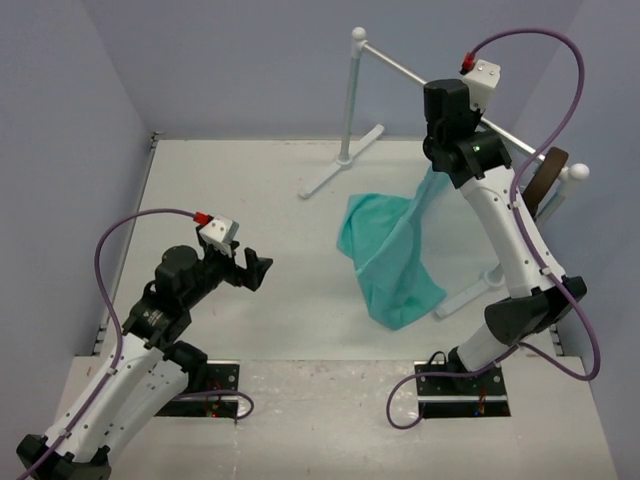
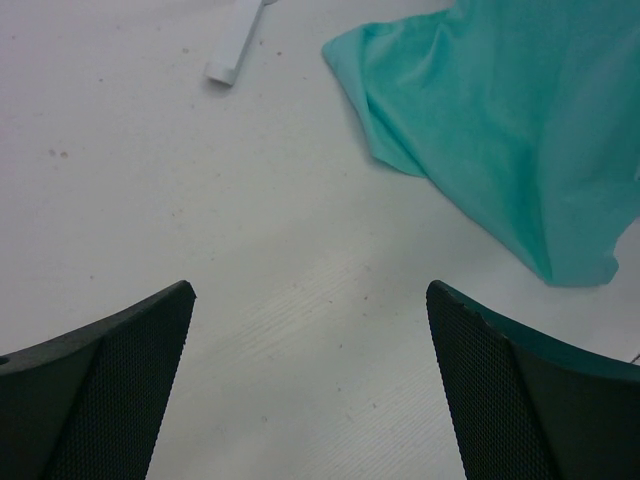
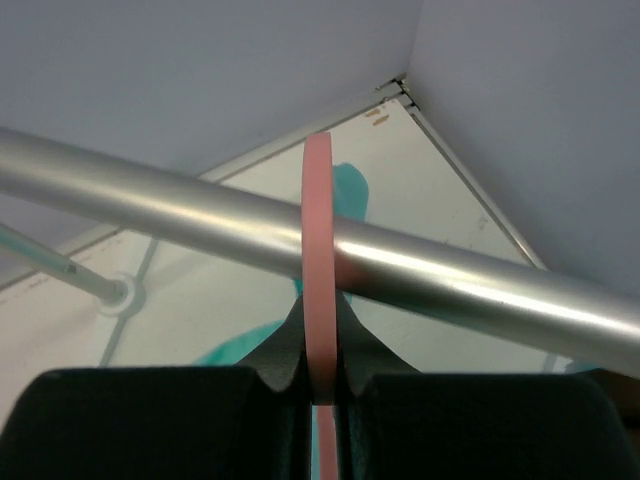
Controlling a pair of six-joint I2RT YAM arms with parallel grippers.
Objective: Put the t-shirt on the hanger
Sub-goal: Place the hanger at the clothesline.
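Right gripper (image 3: 318, 345): you have it clamped on the hanger (image 3: 318, 230), one pad pressed to each face of the pink strip, up at the rail (image 3: 190, 212).
Hanger: seen edge-on in your right wrist view as a thin pink band. It curves over the top of the rail and touches it. Its frame below the fingers is hidden.
Rail: silver, running along the 10-to-4 o'clock line in the top view, over the far right of the table (image 1: 250, 190).
Shirt (image 1: 395, 265): teal, at 6 to 7 o'clock from your right gripper in the top view. Its top is drawn into a narrow bunch rising towards that gripper. Its lower part lies in loose folds on the table. You cannot tell from these views whether it is threaded on the hanger.
Left gripper (image 1: 253, 265): fingers wide apart, nothing between them, over bare table at the near left. The shirt lies at 3 o'clock from it, well apart.
Stand foot (image 1: 340, 170): white, flat on the table at 11 o'clock from the shirt, near it but not touching.
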